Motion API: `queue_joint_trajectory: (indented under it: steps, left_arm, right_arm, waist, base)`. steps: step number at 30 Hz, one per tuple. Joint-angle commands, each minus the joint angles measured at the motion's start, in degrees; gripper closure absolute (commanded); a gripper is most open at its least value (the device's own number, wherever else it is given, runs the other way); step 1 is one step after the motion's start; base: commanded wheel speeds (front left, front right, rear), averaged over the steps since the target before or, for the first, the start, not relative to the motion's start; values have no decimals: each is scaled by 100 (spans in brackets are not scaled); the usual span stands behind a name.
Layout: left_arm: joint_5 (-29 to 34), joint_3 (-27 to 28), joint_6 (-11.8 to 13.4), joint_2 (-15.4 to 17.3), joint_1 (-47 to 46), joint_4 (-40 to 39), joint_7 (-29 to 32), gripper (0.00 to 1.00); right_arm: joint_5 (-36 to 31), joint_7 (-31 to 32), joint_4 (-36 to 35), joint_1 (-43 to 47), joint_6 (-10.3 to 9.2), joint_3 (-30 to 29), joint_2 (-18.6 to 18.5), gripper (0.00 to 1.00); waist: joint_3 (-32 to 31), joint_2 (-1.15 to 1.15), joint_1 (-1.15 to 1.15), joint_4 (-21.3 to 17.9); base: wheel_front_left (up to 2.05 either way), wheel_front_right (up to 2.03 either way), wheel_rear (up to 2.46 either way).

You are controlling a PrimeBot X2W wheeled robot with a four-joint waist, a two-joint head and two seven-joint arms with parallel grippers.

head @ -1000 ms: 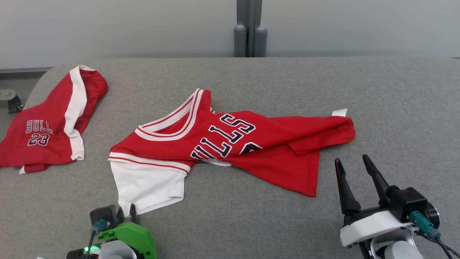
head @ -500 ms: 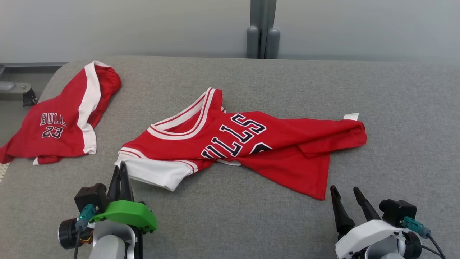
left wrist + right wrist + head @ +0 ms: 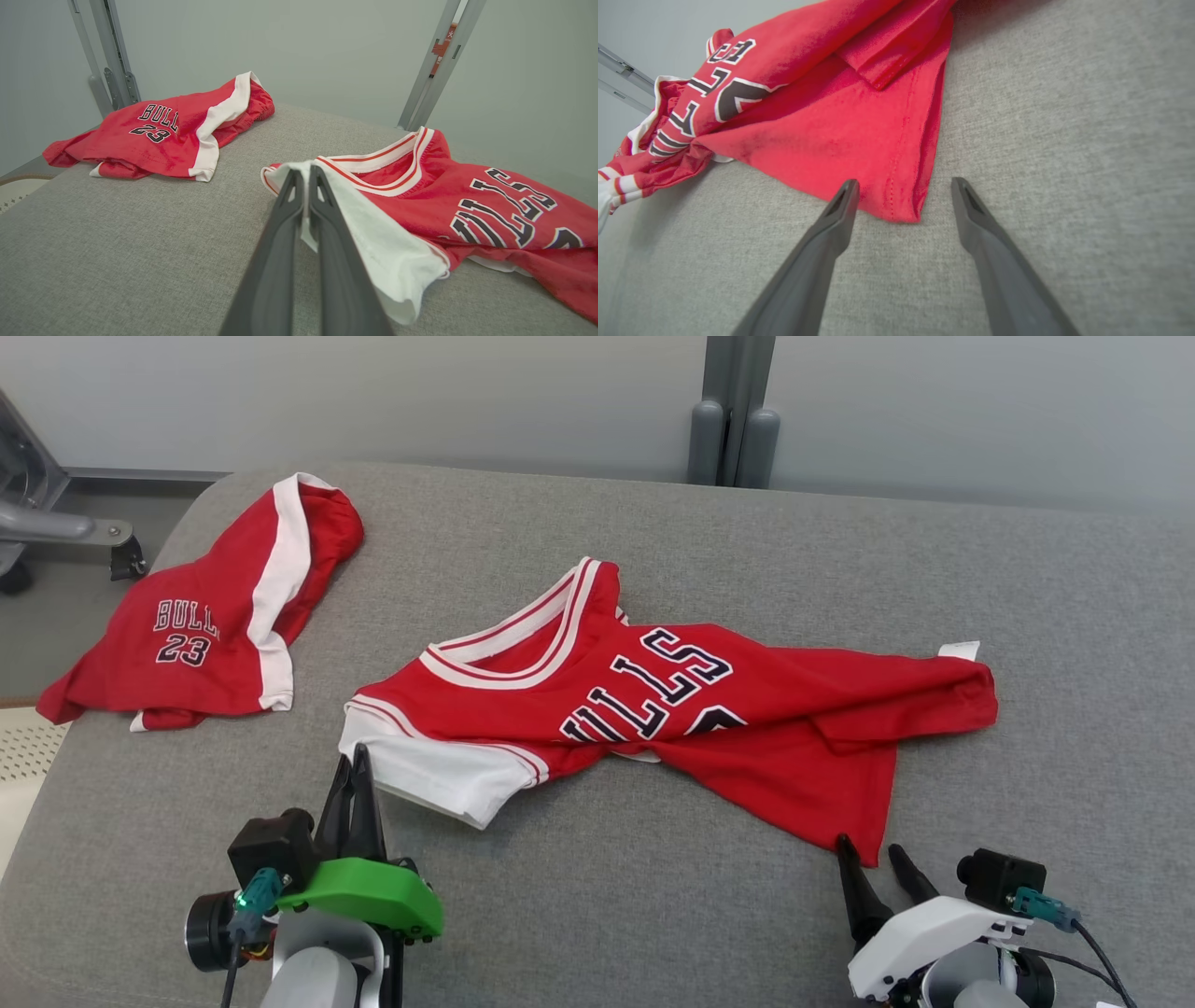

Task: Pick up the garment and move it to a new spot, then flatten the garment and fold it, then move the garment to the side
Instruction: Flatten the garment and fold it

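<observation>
Cushion: sleeve in closed left jaws

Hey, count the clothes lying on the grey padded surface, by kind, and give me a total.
Red jersey with white sleeve and black lettering: 1
Red shorts with white side stripe and number 23: 1
Total: 2

Head above, wrists low (garment shared)
</observation>
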Motion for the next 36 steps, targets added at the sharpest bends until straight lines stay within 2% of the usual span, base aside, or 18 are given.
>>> queue_joint_trajectory:
  steps: [1, 3, 4, 5, 10, 12, 15, 19, 22, 25, 27, 31, 36]
  left_arm:
    - [-14, -4, 26, 7, 66, -35, -17, 100]
    - [-31, -19, 29, 7, 80, -73, -18, 100]
    - [-36, -24, 33, 7, 86, -89, -18, 100]
    - [-36, -23, 34, 7, 90, -98, -18, 100]
    - [-80, 82, 33, 7, 53, -164, -18, 100]
    - [-352, 142, 2, 6, 80, -296, -17, 100]
    - [-604, 222, -22, 8, 88, -582, -18, 100]
    - [-848, 333, -174, 7, -94, -1031, -18, 100]
    - [-1132, 465, -286, 9, -307, -1407, 19, 100]
    - [-1311, 568, -319, 95, -745, -1878, 238, 100]
    - [-1373, 506, -429, 155, -1087, -2211, 461, 100]
    - [-1577, 529, -316, 147, -1633, -2834, 862, 100]
    - [-1783, 545, -26, 122, -1949, -3722, 1329, 100]
  right_arm:
    - [49, -2, 130, -60, -9, 91, -3, 0]
    - [119, -15, 234, -126, -9, 172, 2, 0]
    - [134, -23, 272, -155, -9, 214, 3, 64]
    - [146, -38, 309, -190, -9, 279, 6, 100]
    - [349, -105, 133, -265, -9, 527, -3, 100]
    - [344, -140, -18, -293, -9, 523, -60, 100]
    - [473, -148, -537, -319, -8, 666, -165, 100]
    - [678, 81, -1590, -480, -9, 830, -611, 100]
    - [766, 267, -2397, -697, -8, 656, -944, 100]
    - [758, 566, -3167, -1038, -8, 307, -1224, 100]
    - [685, 813, -3570, -1270, -9, 35, -1335, 100]
    - [479, 1383, -4405, -1628, -8, -399, -1357, 100]
    - [146, 2274, -5529, -1707, -8, -894, -1087, 100]
  waist:
    - [16, 0, 0, 22]
    - [29, 0, 0, 35]
    - [37, 0, 0, 41]
    - [43, 0, 0, 47]
    - [19, 0, 0, 45]
    - [-11, 0, 0, 15]
    - [-69, 0, 0, -60]
    - [-158, 0, 0, -231]
    - [-250, 0, 0, -368]
    - [-345, 0, 0, -481]
    - [-408, 0, 0, -538]
    - [-509, 0, 0, -631]
    - [-500, 0, 0, -798]
  base:
    - [0, 0, 0]
    - [0, 0, 0]
    - [0, 0, 0]
    - [0, 0, 0]
    - [0, 0, 0]
    - [0, 0, 0]
    - [0, 0, 0]
    - [0, 0, 0]
    - [0, 0, 0]
    - [0, 0, 0]
    - [0, 0, 0]
    - [0, 0, 0]
    - [0, 0, 0]
